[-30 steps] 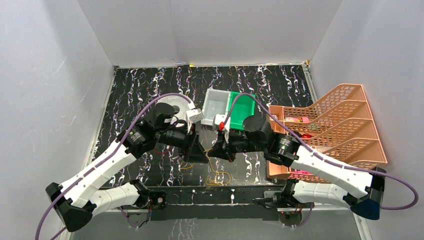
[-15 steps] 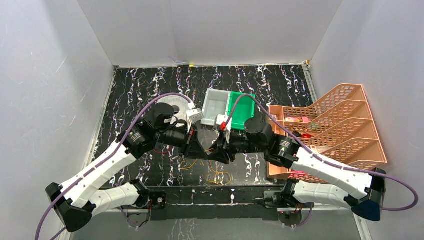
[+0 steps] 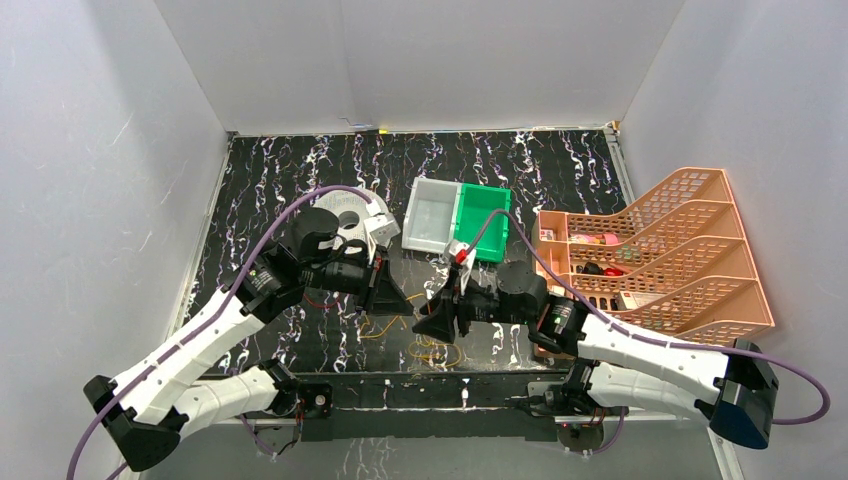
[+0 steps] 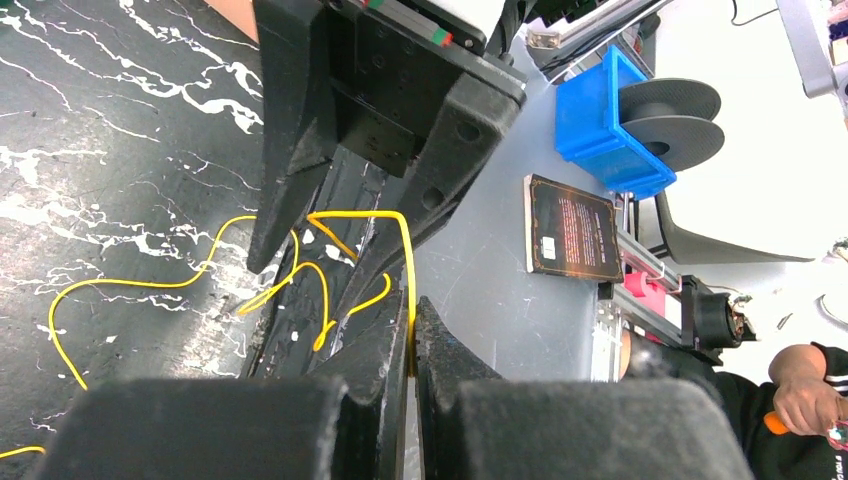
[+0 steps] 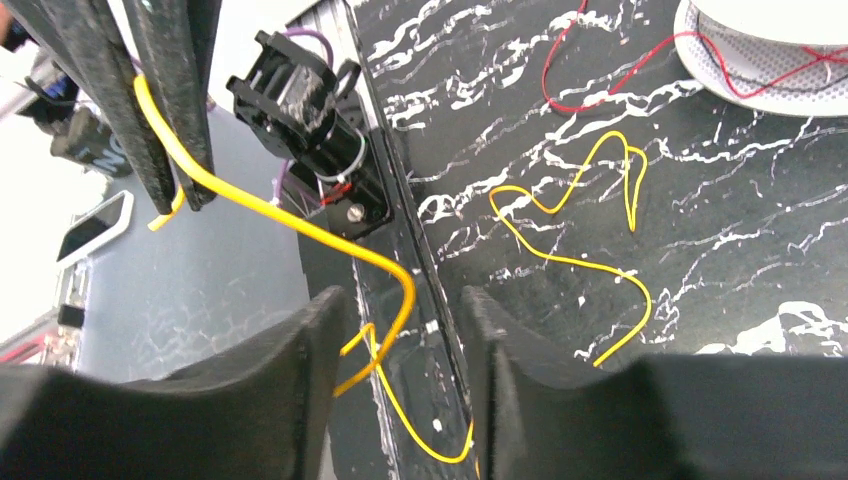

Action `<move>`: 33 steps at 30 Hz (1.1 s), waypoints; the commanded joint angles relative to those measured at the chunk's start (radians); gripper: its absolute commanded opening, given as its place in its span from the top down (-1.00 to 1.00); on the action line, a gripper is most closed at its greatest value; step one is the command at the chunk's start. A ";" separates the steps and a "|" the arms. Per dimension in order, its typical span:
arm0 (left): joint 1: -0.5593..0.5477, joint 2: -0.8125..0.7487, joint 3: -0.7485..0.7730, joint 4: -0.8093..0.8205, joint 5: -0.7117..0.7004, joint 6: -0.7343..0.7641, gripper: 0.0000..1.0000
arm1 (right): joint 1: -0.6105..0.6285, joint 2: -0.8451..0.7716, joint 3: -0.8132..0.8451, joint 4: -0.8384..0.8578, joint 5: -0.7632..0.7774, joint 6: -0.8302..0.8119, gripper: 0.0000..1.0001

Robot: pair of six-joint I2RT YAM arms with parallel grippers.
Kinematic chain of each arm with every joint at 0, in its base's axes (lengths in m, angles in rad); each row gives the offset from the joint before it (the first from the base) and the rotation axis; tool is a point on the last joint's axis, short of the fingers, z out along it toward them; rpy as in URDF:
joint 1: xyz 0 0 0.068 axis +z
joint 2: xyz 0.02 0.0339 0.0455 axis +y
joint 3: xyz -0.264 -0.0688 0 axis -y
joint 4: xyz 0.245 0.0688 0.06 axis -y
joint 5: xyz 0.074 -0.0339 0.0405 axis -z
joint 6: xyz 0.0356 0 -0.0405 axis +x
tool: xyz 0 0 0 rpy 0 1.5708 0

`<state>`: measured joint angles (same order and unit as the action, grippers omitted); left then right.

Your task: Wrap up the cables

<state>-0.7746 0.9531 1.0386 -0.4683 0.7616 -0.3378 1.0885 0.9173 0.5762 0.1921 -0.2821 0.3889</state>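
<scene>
Pinching thin yellow flexible cable (image 4: 350, 214) in tightly closed left end effector (image 4: 410, 335); straddling it loosely with half-parted right end effector (image 5: 400, 310).

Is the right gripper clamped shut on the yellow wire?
No, the right gripper stands open, with the yellow wire running through the gap between its fingers.

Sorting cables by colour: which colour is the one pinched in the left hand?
Yellow cable, clearest in the left wrist view.

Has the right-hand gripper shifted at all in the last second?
Yes. The right gripper has pulled away from the green bin, moving downward in the overhead view.
</scene>
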 commanded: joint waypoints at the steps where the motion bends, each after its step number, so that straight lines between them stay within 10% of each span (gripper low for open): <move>1: -0.003 -0.042 0.012 0.014 -0.013 -0.015 1.00 | 0.002 -0.034 -0.022 0.209 0.031 0.102 0.10; 8: -0.003 -0.090 0.025 0.005 -0.045 -0.020 1.00 | 0.002 -0.084 -0.007 0.121 0.108 0.081 1.00; 33: -0.002 -0.158 -0.004 -0.092 0.039 0.069 1.00 | 0.002 0.069 0.833 -0.870 -0.078 -0.422 1.00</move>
<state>-0.7746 0.8005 1.0454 -0.5205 0.7631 -0.2901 1.0939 0.9691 1.2770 -0.5552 -0.3336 0.0452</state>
